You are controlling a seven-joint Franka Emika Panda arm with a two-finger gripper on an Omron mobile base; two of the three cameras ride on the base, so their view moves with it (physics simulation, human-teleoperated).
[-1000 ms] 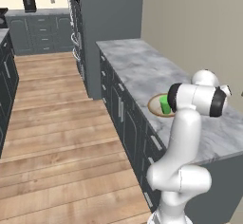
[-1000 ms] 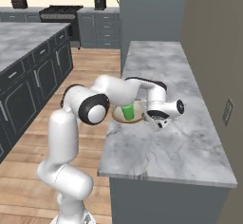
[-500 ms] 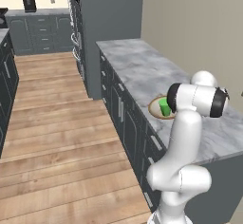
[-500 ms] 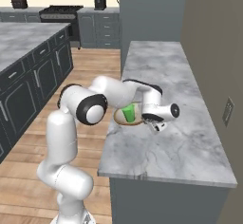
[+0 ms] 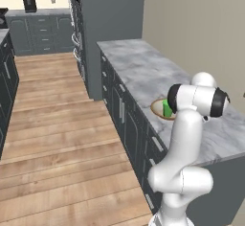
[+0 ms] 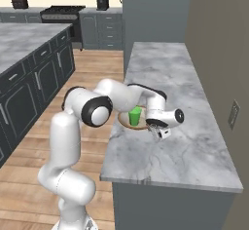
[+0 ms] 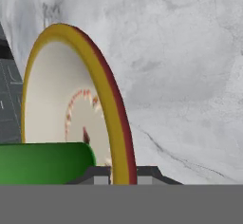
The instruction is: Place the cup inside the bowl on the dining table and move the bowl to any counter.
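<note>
Green and small, the cup (image 6: pixel 134 116) is standing up inside the bowl (image 6: pixel 124 121), and the bowl is sitting on the grey marble bench (image 6: pixel 185 141) by the beige wall (image 5: pixel 201 33). From the right base view, the bowl is lying close to the left edge of the bench, about halfway along it. The white arm (image 6: pixel 92 109) is bending over from the floor side and reaching across the bowl. The end effector (image 6: pixel 156 128) is resting at the right side of the bowl, low down by the bench top. In the hand view the tan rim of the bowl (image 7: pixel 114 123) is running between the two dark fingertips (image 7: pixel 97 174), and the fingertips are sitting close on both sides of it, so the end effector is pinching the bowl rim. The cup (image 7: pixel 45 163) is showing as a green shape just left of the rim, inside the pale bowl. In the left base view the cup (image 5: pixel 166 108) and a bit of the bowl (image 5: pixel 158 108) are peeking out beside the arm's big white joint (image 5: pixel 197 99). Dark grey cabinet doors (image 5: pixel 125 119) are sitting under the bench, and a wooden floor (image 5: pixel 52 139) is stretching away to the left.
</note>
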